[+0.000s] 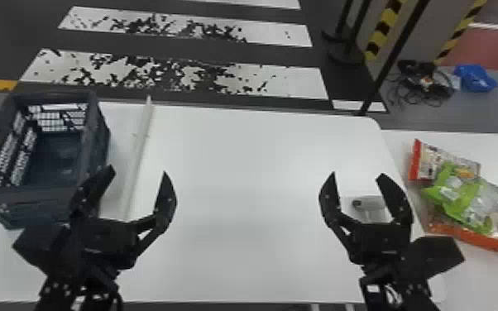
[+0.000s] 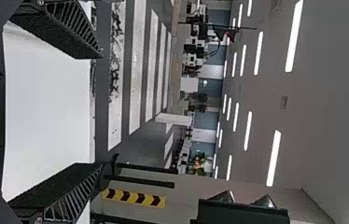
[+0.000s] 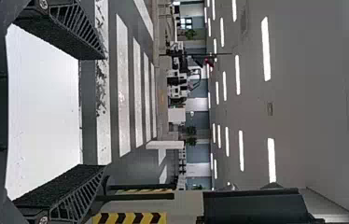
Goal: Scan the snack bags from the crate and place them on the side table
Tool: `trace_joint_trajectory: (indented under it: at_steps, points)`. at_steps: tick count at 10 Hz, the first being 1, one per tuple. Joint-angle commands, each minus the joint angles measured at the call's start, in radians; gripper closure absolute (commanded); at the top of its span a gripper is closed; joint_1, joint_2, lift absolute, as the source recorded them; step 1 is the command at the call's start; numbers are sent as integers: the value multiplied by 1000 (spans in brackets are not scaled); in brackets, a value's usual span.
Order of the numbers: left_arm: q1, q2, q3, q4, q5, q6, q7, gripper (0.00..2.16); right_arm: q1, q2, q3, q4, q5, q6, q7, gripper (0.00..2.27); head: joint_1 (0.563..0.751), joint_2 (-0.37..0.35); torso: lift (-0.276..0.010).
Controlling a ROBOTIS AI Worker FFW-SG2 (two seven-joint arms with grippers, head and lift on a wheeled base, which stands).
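White desk [image 1: 240, 186] in the middle, everything placed off that. Snack bags: three, in a pile on the side table [image 1: 488, 153] to the desk's right. Red-ended bag [image 1: 417, 161] at the pile's far end, orange-edged bag [image 1: 471, 238] at the near end, green bag [image 1: 455, 196] lying over both. Dark crate [image 1: 25, 196] upright on the white surface at the desk's left, open top up, mesh sides. Pale raised strip [image 1: 136, 153] runs front to back at the desk's left, just beside the crate. Small grey-white device [image 1: 370, 202] with a dark round end, on the desk's right part, near the side table.

Left gripper [image 1: 138, 170]: over the desk's left part, near the crate; fingers wide apart, holding nothing. Right gripper [image 1: 357, 173]: over the desk's right part, device seen between its fingers; those are wide apart too, nothing held. Both wrist views agree, bare white top between the fingers. Striped floor [image 1: 281, 78] beyond the desk; blue bag [image 1: 475, 78] and tangled cables [image 1: 424, 82] on the floor, beyond the desk's right.
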Motion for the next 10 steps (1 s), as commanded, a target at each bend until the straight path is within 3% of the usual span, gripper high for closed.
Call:
trace_joint_trajectory:
  at_steps: [1, 10]
  points:
    - [-3, 1, -3, 4, 0, 1, 0, 39, 0, 0, 1, 0, 0, 1, 0, 63, 695, -111, -50]
    - [-2, 8, -14, 1, 0, 14, -2, 39, 14, 0, 18, -21, 8, 1, 0, 70, 695, -109, -50]
